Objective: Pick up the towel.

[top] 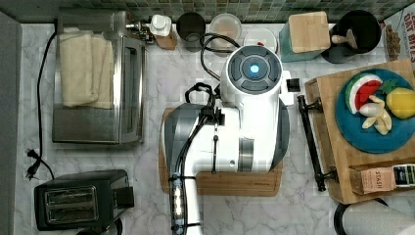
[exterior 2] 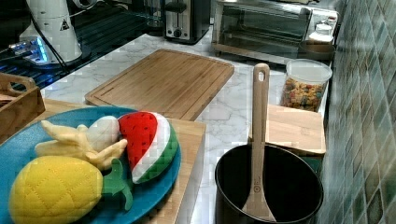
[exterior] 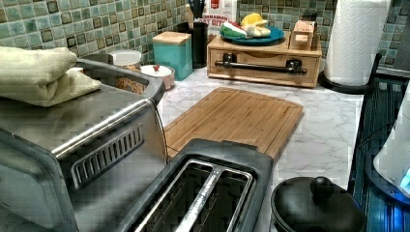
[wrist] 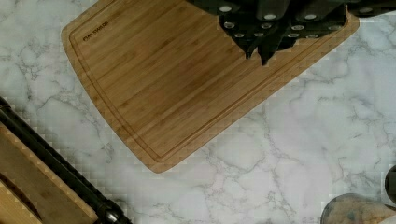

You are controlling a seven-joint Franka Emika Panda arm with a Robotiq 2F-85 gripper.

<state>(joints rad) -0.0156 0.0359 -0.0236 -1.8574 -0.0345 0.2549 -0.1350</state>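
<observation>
Wrist view shows the fingertips at its top edge, close together.

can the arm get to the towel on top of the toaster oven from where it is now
Probably yes: the towel lies uncovered on the toaster oven, nothing stacked on it, while the arm hangs over the cutting board beside it.

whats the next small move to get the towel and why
Probably swing the arm toward the top view's left: the gripper hangs over the cutting board, while the towel lies folded on the toaster oven, untouched.
</observation>
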